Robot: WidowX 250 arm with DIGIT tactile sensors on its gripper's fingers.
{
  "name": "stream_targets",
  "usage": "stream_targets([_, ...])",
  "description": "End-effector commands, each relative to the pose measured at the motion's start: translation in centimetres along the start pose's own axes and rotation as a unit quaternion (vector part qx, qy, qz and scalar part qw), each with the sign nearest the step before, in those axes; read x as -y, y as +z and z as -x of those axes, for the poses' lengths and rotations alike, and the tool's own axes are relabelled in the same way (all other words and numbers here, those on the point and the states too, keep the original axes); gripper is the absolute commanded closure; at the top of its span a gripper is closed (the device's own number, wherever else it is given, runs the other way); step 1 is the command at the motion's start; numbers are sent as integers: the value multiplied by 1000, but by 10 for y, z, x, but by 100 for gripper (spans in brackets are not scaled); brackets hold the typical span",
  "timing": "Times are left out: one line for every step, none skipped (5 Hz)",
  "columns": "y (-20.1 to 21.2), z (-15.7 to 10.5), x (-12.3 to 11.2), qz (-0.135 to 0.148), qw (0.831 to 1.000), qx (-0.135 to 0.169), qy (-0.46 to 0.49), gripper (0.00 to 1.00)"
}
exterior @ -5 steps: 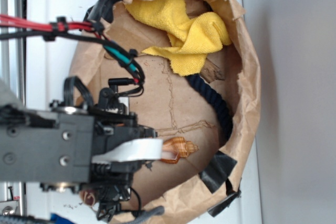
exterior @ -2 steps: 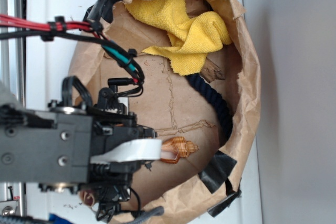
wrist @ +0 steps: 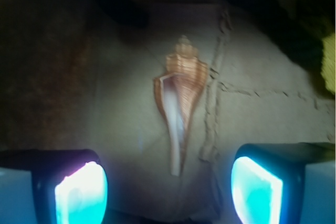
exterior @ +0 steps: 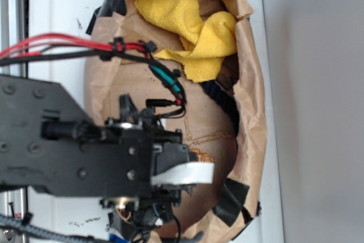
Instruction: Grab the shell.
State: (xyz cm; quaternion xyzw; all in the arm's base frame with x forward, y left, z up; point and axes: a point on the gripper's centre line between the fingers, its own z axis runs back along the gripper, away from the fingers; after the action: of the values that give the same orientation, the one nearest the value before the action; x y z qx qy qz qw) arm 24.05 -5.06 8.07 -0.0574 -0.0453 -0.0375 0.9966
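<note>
Gripper [wrist: 168,190] being held spread above shell [wrist: 179,98] (tail pointing toward it); shell untouched, being flanked by both fingers [wrist: 81,192].

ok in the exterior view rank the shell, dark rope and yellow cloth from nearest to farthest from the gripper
1. The shell, only a sliver showing just above the gripper.
2. The dark rope, farther up along the bag's right wall.
3. The yellow cloth, bunched at the top of the paper bag.

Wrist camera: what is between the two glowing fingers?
The shell lies on bare brown paper, tail pointing into the open gripper; the wrist view shows it.
</note>
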Motion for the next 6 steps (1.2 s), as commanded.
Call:
stream_targets([6,-14,-3,-5,999,36,10,0])
stream_targets([-1,-21,-7,-16,998,41,34,0])
stream_targets([-5,-23,-9,-21,998,40,44,0])
stream_targets([-10,-28,-12,-21,997,42,57,0])
stream_targets([-18,-28,-14,-30,996,49,62,0])
stream_targets([-26,-23,-15,-37,996,58,62,0])
